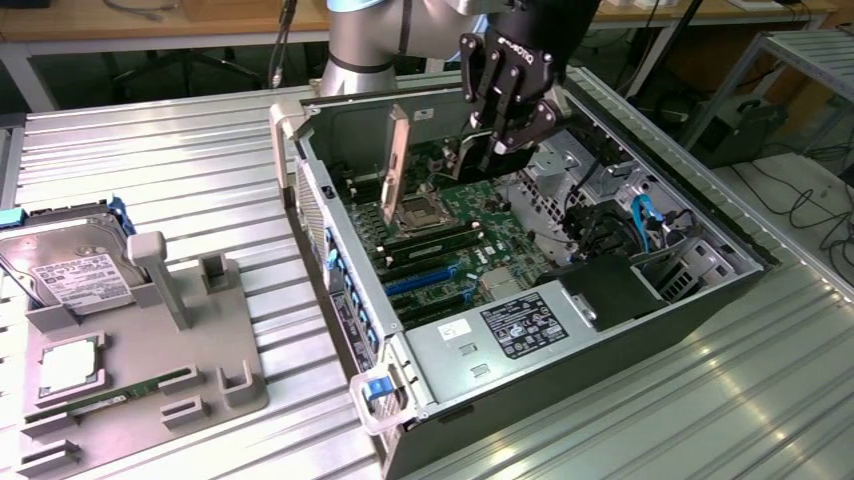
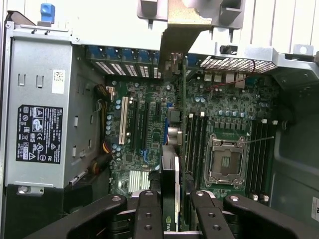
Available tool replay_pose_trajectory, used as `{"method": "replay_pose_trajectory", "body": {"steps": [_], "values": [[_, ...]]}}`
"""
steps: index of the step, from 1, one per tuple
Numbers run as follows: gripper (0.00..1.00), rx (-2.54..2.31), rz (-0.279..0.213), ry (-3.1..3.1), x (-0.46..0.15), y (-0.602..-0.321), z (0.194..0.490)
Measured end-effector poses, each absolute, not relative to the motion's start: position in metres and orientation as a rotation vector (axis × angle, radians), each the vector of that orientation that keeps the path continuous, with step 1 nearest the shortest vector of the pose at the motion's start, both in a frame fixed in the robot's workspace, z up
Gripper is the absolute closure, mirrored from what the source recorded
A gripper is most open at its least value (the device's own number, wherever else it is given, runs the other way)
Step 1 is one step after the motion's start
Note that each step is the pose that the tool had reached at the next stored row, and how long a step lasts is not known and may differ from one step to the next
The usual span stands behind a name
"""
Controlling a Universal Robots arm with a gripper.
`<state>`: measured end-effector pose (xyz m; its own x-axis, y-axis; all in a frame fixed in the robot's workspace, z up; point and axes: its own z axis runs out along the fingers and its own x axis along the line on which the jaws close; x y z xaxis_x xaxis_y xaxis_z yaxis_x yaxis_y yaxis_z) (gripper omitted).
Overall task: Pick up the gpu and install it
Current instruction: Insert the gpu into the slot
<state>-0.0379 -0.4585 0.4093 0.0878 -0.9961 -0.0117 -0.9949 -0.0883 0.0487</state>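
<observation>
My claw point(image 2: 172, 209) is clenched on the gpu point(image 2: 170, 184), holding it edge-down above the motherboard point(image 1: 454, 250) inside the open computer case point(image 1: 747, 255), its beige bracket point(image 1: 396, 165) standing upright near the rear wall. The power supply point(image 1: 514, 325) carries a black label point(image 2: 39, 133) of small certification marks. On the ribbed surface point(image 1: 160, 160), a grey tray point(image 1: 160, 340) holds a white-labelled hard drive point(image 1: 67, 275).

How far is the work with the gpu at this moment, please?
Already done: the gpu has left the grey tray and stands on edge inside the open computer case. In hand: the gripper is closed on the card's edge, above the motherboard. Left: whether it sits fully in a slot cannot be told.
</observation>
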Motion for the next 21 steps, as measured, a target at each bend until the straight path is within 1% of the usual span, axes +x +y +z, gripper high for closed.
{"method": "replay_pose_trajectory", "body": {"steps": [21], "values": [[0.73,2.293,-0.071,-2.099,-0.0379,-0.4586,0.3997]]}}
